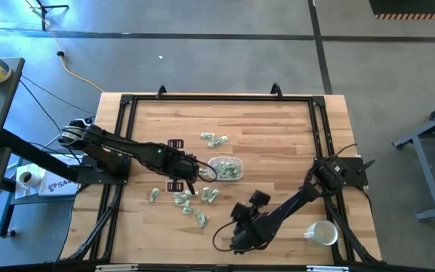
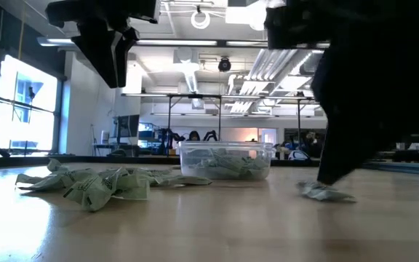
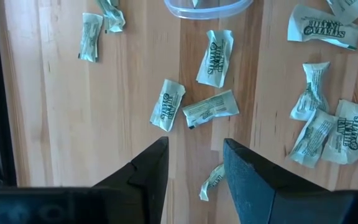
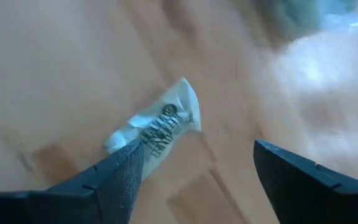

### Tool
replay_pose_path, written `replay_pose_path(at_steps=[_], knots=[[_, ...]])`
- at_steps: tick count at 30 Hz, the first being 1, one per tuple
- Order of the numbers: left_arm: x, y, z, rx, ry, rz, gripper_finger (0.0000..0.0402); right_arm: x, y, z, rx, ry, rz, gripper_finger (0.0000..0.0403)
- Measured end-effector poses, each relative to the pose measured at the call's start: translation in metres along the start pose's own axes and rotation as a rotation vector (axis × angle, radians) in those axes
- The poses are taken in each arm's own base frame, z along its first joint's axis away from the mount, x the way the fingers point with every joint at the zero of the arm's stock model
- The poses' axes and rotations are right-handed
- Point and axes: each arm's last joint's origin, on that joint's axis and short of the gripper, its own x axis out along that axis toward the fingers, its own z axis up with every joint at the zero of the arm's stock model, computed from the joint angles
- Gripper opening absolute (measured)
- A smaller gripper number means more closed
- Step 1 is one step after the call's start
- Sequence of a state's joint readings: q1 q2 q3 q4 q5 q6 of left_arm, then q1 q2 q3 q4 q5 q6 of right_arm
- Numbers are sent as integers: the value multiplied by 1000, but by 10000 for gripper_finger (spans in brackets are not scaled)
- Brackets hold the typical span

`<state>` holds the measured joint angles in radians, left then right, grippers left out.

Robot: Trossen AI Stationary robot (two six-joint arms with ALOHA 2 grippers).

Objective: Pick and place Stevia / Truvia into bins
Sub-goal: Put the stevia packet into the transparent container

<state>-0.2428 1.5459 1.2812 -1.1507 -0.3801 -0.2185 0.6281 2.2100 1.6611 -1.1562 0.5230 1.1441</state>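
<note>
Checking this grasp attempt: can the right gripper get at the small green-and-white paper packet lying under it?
Probably yes. The right gripper is open low over the table, the green-and-white paper packet lies flat and alone by one finger, and nothing blocks it.

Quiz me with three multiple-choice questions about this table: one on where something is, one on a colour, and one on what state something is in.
1. Where does the white mug stand?
A. At the table's corner beside the right arm
B. Inside the clear container
C. Between the two arms

2. What colours are the sweetener packets?
A. Pink and yellow
B. Green and white
C. Blue and brown

3. How is the left end effector?
A. Clamped on the mug
C. Shut on a packet
B. Open over loose packets, holding nothing

Answers: 1 A, the high view shows it by the right arm's side. 2 B, green print on white paper in the left wrist view. 3 B, bare wood and a packet show in the gap.
</note>
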Motion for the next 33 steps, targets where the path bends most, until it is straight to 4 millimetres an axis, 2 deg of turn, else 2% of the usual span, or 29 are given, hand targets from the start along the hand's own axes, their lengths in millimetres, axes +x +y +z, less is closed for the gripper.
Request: replay_pose_path(at_steps=[5, 10, 13, 17, 28, 33], knots=[[0, 0, 0, -18, -2, -1, 184, -31, -13, 10, 98, -66, 80, 273], [0, 0, 2, -35, -21, -6, 184, -40, -14, 7, 214, -8, 141, 272], [0, -1, 3, -53, -29, -12, 183, -32, -12, 7, 359, 75, 174, 271], [0, -1, 3, -71, -29, -14, 182, -20, -15, 21, 489, 97, 200, 270], [0, 0, 0, -104, 4, -6, 183, 7, -40, 56, 592, 232, 166, 271], [0, 0, 0, -103, 5, -5, 184, 16, -39, 57, 595, 324, 179, 262]])
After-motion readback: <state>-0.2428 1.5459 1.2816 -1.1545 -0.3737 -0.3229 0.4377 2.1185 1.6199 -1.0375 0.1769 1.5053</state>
